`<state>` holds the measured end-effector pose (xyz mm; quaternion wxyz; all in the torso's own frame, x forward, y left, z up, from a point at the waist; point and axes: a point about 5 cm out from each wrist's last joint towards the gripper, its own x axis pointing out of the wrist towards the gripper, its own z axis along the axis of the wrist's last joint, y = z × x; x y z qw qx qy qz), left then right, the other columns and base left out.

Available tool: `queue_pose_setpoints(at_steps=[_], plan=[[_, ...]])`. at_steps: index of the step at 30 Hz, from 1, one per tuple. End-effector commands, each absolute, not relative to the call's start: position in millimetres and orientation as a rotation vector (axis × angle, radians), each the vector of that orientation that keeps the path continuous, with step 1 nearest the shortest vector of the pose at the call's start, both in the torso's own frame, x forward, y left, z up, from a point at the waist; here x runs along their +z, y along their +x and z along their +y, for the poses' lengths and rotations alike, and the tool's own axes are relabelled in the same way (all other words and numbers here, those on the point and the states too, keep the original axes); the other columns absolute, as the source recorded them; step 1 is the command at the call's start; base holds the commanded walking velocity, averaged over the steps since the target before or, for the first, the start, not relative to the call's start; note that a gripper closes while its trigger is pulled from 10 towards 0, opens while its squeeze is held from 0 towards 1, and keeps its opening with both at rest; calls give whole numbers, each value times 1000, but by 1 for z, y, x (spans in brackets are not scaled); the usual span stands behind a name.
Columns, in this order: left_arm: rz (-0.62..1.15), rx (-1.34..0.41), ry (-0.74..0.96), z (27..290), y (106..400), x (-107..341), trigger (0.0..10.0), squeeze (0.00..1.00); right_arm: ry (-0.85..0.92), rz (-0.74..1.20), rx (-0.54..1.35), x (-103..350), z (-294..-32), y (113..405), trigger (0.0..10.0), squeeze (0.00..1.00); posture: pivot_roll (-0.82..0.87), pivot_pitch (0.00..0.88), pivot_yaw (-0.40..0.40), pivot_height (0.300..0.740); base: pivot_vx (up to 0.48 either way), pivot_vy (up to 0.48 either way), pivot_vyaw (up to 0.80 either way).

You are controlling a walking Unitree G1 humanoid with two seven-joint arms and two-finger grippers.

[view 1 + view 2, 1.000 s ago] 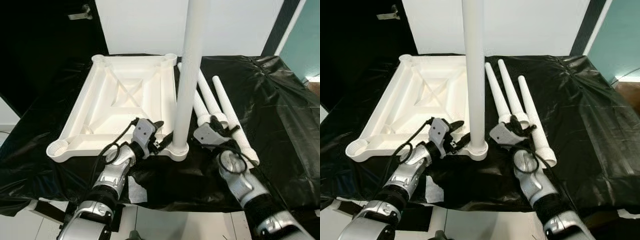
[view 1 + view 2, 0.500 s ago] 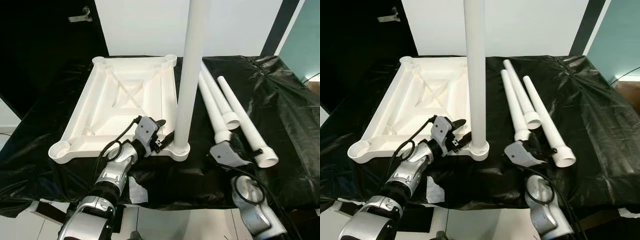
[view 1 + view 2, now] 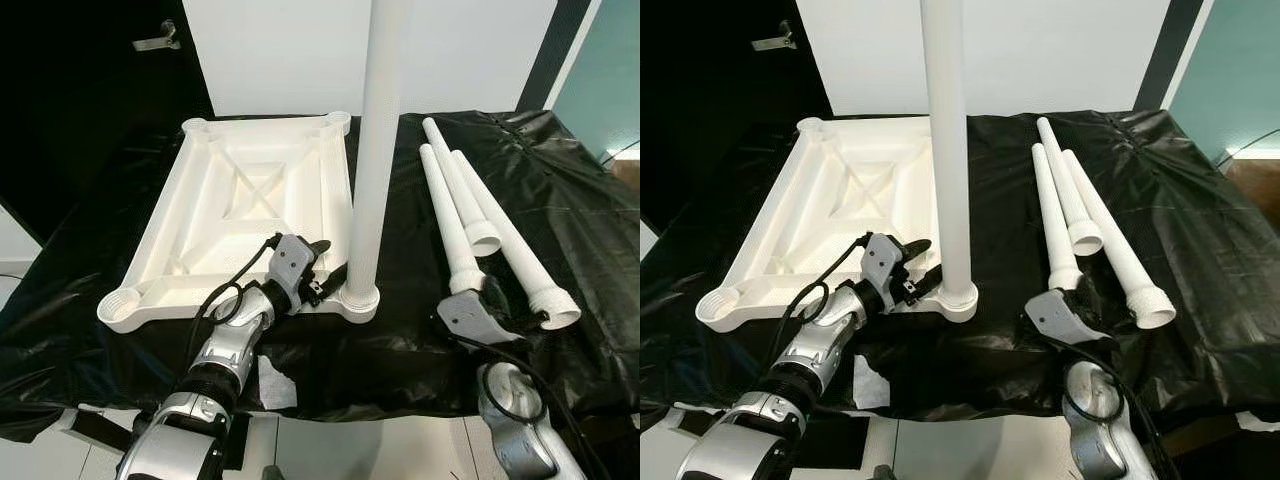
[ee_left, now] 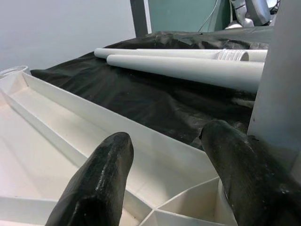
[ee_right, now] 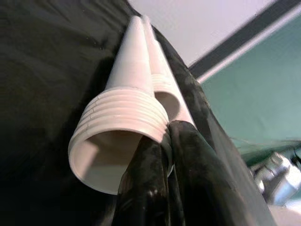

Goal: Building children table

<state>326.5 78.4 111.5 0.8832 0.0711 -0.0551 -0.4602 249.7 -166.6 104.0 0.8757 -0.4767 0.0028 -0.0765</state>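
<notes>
A table draped in crinkled black plastic sheeting (image 3: 560, 190) stands before a white wall (image 3: 290, 50); a black door with a metal handle (image 3: 158, 38) lies to the robot's left, a teal wall panel (image 3: 600, 70) to its right, and pale floor shows at the near edge.

On the sheeting rests an upside-down white square plastic tabletop (image 3: 240, 205), its ribbed underside facing up, with a round socket at each corner. The near-left socket (image 3: 120, 303) is vacant. In the near-right socket stands an upright white plastic leg (image 3: 375, 150), rising out of the top of the head views.

To the right of the tabletop, apart from it, three loose white tapered plastic legs (image 3: 470, 215) lie side by side on the sheeting, threaded wide ends toward the robot.

The left gripper (image 3: 322, 281) sits at the near-right corner of the tabletop, just beside the base of the upright leg. In the left wrist view its black fingers (image 4: 101, 183) are spread well apart over the tabletop rim, and grasp nothing; one finger lies close against the leg's base.

The right gripper (image 5: 162, 155) is at the threaded end of the nearest loose leg. In the right wrist view its fingers are pressed nearly together, pinching the rim of that leg's open mouth.
</notes>
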Motion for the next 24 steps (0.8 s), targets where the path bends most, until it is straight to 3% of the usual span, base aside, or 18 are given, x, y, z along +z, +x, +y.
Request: queue_pose_setpoints(at_steps=[1, 8, 9, 20, 21, 24], plan=[[-117, -1041, 162, 71, 324, 112, 10000, 0, -1009, 38, -108, 95, -162, 249, 10000, 1000, -123, 11, 48, 740, 0, 0, 0], [-121, -1029, 164, 74, 324, 112, 10000, 0, -945, -108, -202, 125, -162, 260, 10000, 1000, -107, 10, 44, 740, 0, 0, 0], [-121, -1028, 164, 75, 323, 111, 10000, 0, -931, -123, -209, 127, -162, 261, 10000, 0, -107, 10, 44, 740, 0, 0, 0], [-119, -1028, 162, 76, 322, 110, 10000, 0, -763, -215, -195, 143, -150, 258, 10000, 0, -106, 24, 47, 740, 0, 0, 0], [-119, -1029, 161, 75, 322, 110, 10000, 0, -744, -188, -193, 140, -152, 258, 10000, 1000, -105, 23, 47, 740, 0, 0, 0], [-120, -1030, 161, 74, 322, 110, 10000, 0, -733, -136, -187, 132, -155, 258, 10000, 1000, -105, 21, 48, 740, 0, 0, 0]])
